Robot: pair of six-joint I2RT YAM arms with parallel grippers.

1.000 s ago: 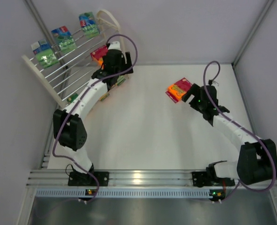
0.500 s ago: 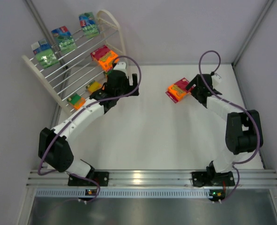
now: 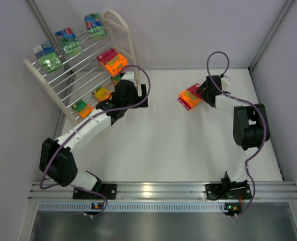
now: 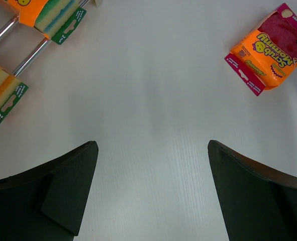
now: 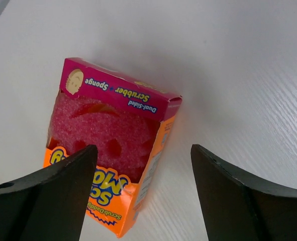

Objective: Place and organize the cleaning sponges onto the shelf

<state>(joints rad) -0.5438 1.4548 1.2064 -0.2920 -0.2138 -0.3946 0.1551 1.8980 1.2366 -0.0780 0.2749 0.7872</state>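
Note:
The cream shelf (image 3: 43,83) stands at the back left. Three green sponge packs (image 3: 68,41) lie on its top tier, an orange pack (image 3: 112,61) lies lower, and two small green-labelled ones (image 3: 101,93) sit near the bottom. My left gripper (image 3: 140,95) (image 4: 152,145) hangs open and empty over bare table, just right of the shelf. An orange and magenta sponge pack (image 3: 191,96) (image 5: 113,145) (image 4: 269,50) lies on the table. My right gripper (image 3: 202,93) (image 5: 143,148) is open, with the pack's near corner between its jaws. A gap shows beside the right finger.
In the left wrist view, shelf rods (image 4: 30,56) and two green-labelled sponges (image 4: 7,95) show at the upper left. A ribbed aluminium rail (image 3: 148,193) crosses the near edge where both arm bases are bolted. Grey walls close in the sides and back.
My left arm has pulled back from the shelf, leaving the orange pack on a tier, and its jaws widened. My right gripper has moved up to the table pack and its jaws have narrowed.

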